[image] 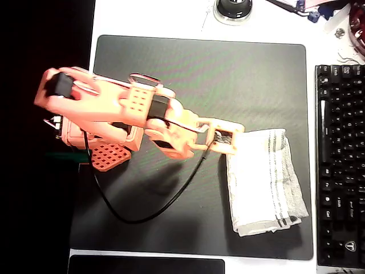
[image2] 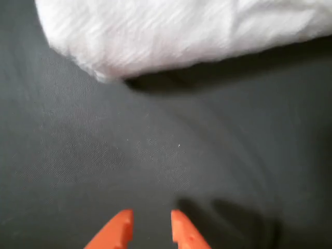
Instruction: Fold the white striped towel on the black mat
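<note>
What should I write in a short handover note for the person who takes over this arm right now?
End effector: open by a narrow gap, holding nothing, above bare mat; in the overhead view it sits at the towel's upper left corner.
White striped towel: on the right part of the black mat, lying as a narrow strip with layers showing at its lower edge, grey stripes running top to bottom along its right part.
Done: the towel looks folded at least once lengthwise.
Left: probably one more fold, end to end; check whether the result is neat enough first.
Keyboard lies just right of the mat; keep clear.
</note>
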